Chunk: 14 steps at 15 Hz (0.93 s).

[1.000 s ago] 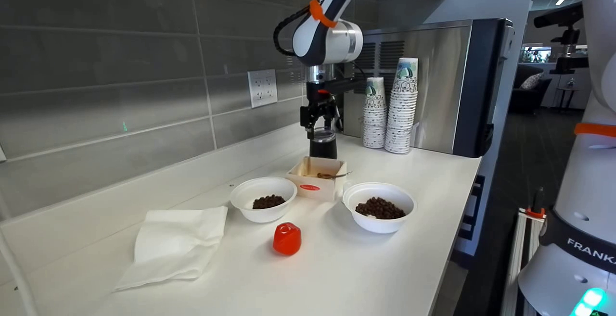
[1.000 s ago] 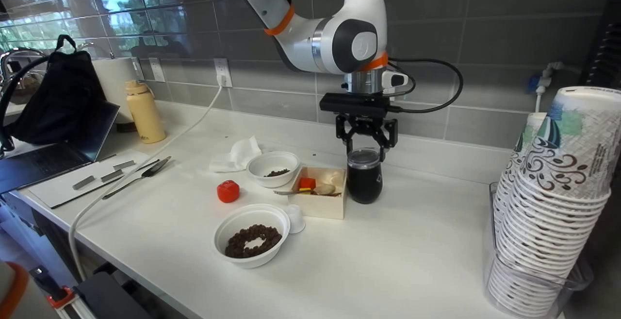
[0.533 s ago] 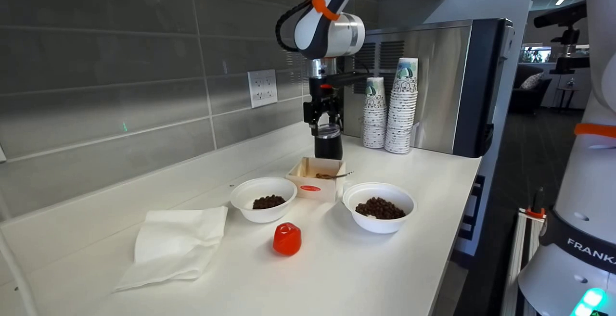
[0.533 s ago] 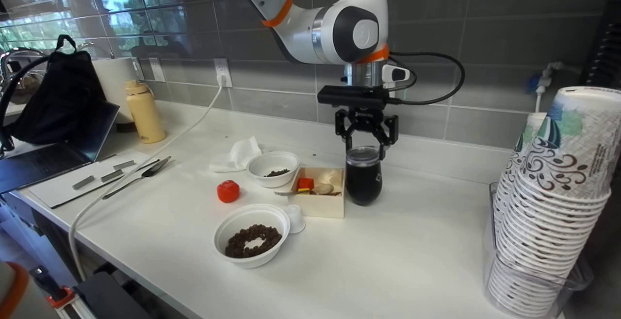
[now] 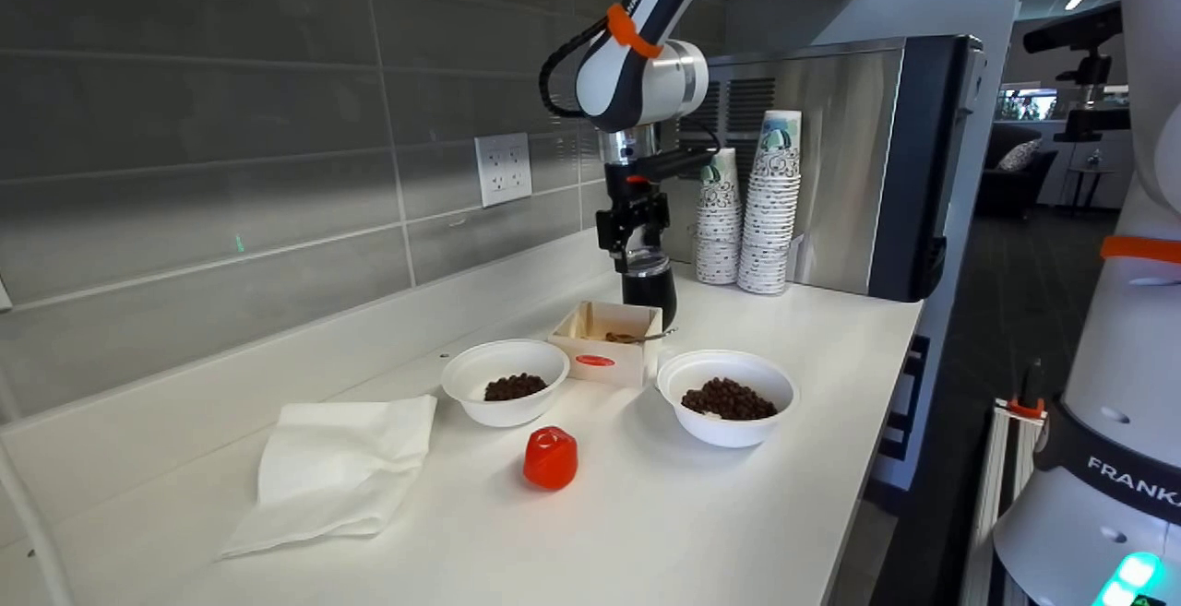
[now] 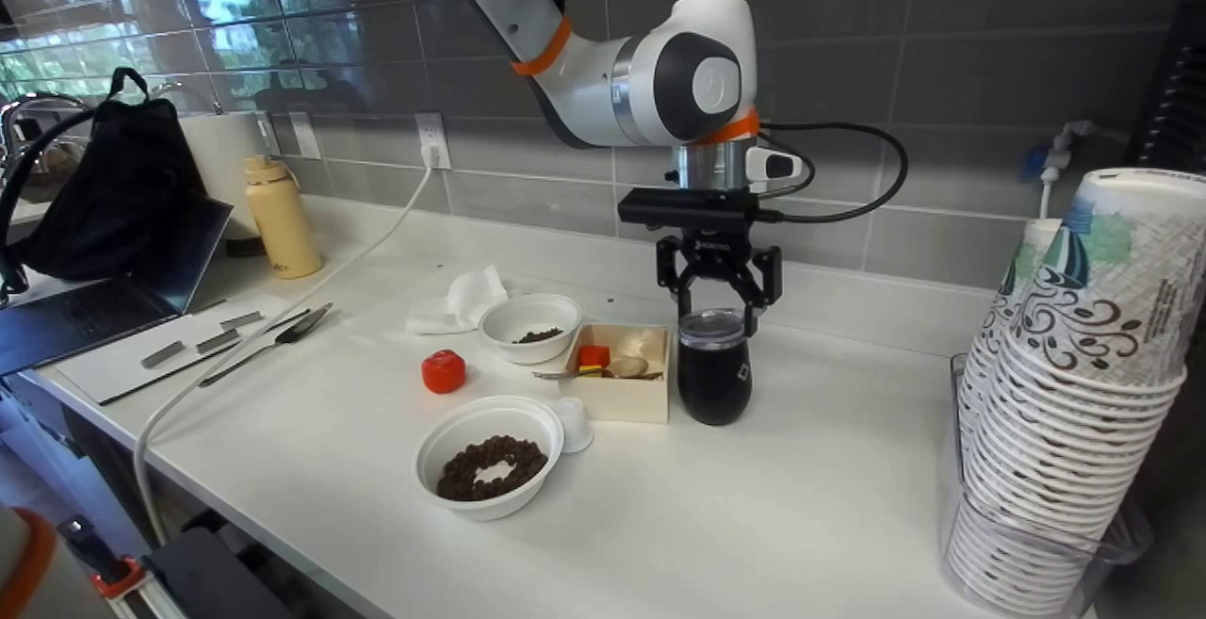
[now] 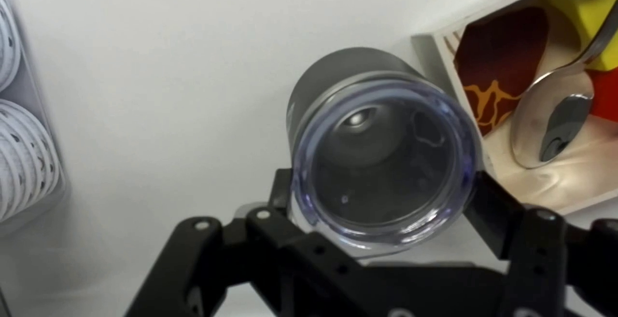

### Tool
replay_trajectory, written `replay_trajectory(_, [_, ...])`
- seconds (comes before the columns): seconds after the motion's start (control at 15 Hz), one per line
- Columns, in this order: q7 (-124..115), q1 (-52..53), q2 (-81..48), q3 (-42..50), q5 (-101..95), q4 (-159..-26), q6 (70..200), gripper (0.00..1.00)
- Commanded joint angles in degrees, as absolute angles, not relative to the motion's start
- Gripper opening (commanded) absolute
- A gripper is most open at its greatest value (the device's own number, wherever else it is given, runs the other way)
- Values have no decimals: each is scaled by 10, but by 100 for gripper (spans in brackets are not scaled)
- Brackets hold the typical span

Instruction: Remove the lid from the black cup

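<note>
The black cup (image 6: 714, 383) stands on the white counter, roughly upright, close beside the wooden box; it also shows in an exterior view (image 5: 650, 294) partly behind that box. A clear round lid (image 6: 712, 325) sits on the cup's rim. In the wrist view the lid (image 7: 386, 162) is see-through, with the cup's grey side (image 7: 318, 78) behind it. My gripper (image 6: 718, 317) points down over the cup, one finger on each side of the lid. In the wrist view both fingers of the gripper (image 7: 384, 189) touch the lid's edge.
The wooden box (image 6: 617, 402) holds a spoon and toy food. Two white bowls (image 6: 537, 350) (image 6: 443, 496) and a red round object (image 6: 443, 371) lie beyond it. Tall stacks of patterned cups (image 6: 1065, 431) stand on the far side. The tiled wall (image 6: 829, 186) is close behind the arm.
My gripper rises slightly, then comes lower and away from the wall. The cup moves with it, away from the wall, with the lid still on it.
</note>
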State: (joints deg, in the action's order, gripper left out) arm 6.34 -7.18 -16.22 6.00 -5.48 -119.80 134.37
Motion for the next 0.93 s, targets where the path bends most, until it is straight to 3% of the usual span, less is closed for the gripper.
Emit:
replay_trajectory(0.0, [50, -68, -161, 66, -72, -1207, 1353, 71])
replay_trajectory(0.07, [51, -68, -159, 66, -71, -1208, 1351, 97])
replay_trajectory(0.87, [45, -59, -130, 66, -88, -1235, 1342, 100])
